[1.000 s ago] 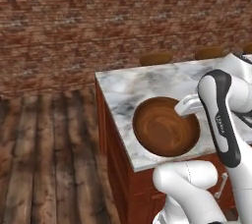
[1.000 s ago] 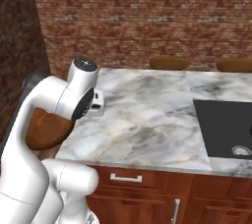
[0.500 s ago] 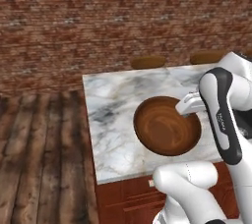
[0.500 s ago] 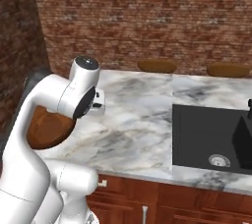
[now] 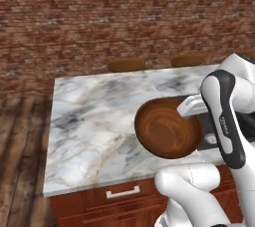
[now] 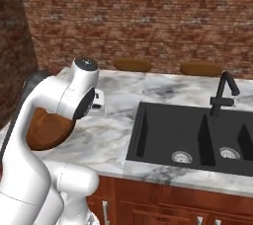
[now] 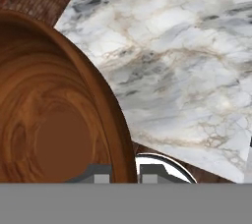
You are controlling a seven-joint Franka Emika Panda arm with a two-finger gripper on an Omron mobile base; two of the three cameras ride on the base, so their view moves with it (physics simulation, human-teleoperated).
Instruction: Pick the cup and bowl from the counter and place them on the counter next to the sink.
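The wide dark brown wooden bowl (image 5: 167,127) hangs in the air over the front of the marble counter (image 5: 89,121). My gripper (image 5: 192,106) is shut on the bowl's right rim. In the hand view the rim of the bowl (image 7: 49,120) runs between the two fingertips of the gripper (image 7: 124,174), with the counter (image 7: 187,70) below. From the right, the bowl (image 6: 47,129) shows behind my arm, left of the black sink (image 6: 197,130). The cup is out of view.
A black angular faucet (image 6: 225,93) stands behind the sink. Two brown stool seats (image 5: 125,64) (image 5: 188,60) sit beyond the counter's far edge, before a brick wall. Wooden floor (image 5: 20,146) lies past the counter's left end.
The whole scene has slid left in both base views, so the base has driven right along the counter. More of the sink has come into view. The bowl stays gripped.
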